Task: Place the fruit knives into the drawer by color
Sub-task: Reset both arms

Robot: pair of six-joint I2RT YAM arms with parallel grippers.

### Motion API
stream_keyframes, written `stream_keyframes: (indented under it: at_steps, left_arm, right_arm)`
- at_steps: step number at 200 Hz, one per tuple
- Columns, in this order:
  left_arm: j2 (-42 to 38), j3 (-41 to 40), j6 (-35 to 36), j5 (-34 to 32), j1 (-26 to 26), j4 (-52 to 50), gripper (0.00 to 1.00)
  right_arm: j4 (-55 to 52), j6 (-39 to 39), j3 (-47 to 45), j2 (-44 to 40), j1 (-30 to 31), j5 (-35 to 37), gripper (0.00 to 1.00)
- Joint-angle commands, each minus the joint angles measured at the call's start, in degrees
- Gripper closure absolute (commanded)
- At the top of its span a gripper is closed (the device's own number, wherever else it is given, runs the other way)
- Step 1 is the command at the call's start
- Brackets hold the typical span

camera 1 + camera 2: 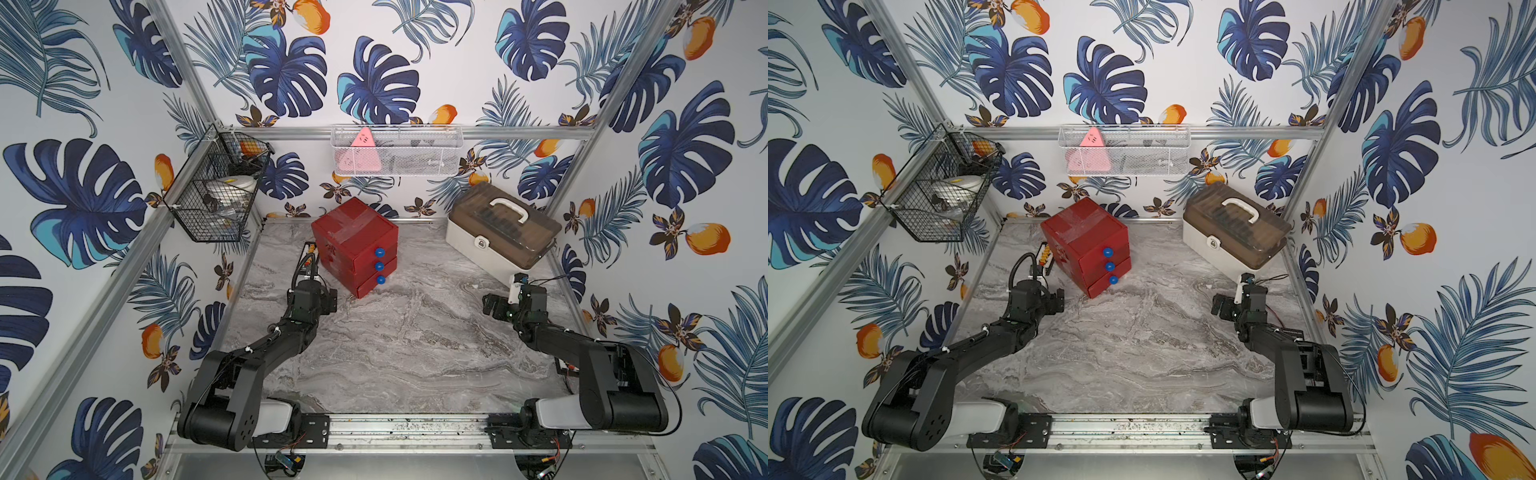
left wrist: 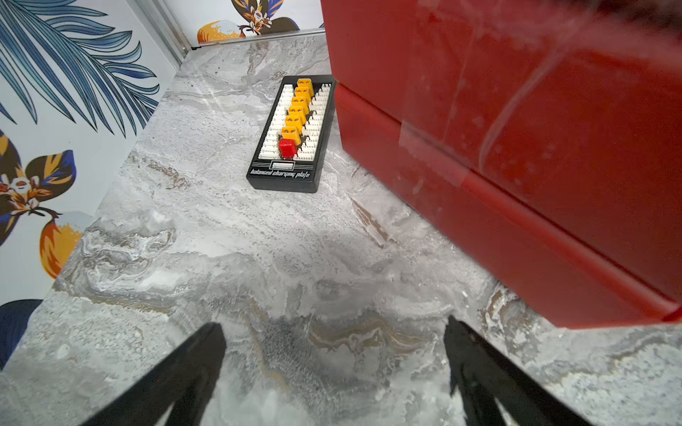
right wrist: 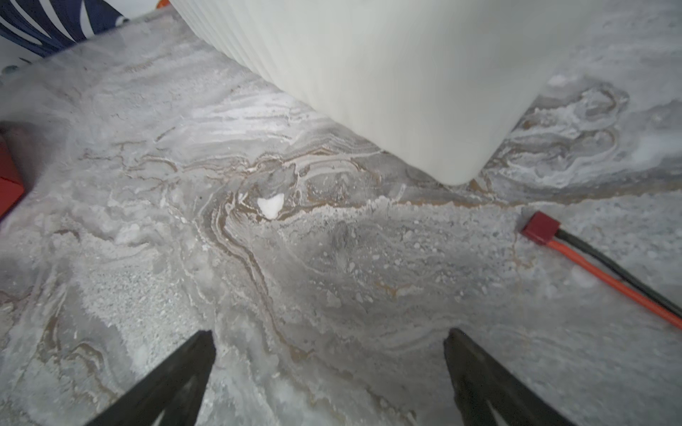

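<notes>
The drawer [image 1: 355,245] [image 1: 1086,245] is a small red three-drawer chest with blue knobs [image 1: 379,266], standing at the back of the marble table; all its fronts look pushed in. The fruit knives are out of view in every frame. My left gripper [image 1: 330,301] [image 1: 1057,303] hovers just left of the chest's front corner, open and empty. In the left wrist view the gripper [image 2: 334,326] has bare marble between its fingers and the chest's red side [image 2: 516,147] beside it. My right gripper [image 1: 492,305] [image 3: 330,333] is open and empty near the right edge.
A beige case [image 1: 503,232] with a brown lid sits at the back right, close to the right gripper. A black charging plate [image 2: 291,136] lies left of the chest. A red plug on a cable [image 3: 540,228] lies on the marble. Wire baskets [image 1: 216,195] [image 1: 395,153] hang on the walls.
</notes>
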Motion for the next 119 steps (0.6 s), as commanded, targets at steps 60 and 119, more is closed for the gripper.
stream_keyframes:
  at_steps: [60,119]
  left_arm:
    - [7.78,-4.63,0.55,10.24,2.70,22.35,0.01]
    - [17.54,-7.17,1.54,9.43,4.40,38.34,0.01]
  right_arm:
    - [13.77,-3.53,4.31,8.90,-0.66,-1.19,0.00]
    - [12.62,-6.91,8.04,13.79,-1.12,-8.27,0.00]
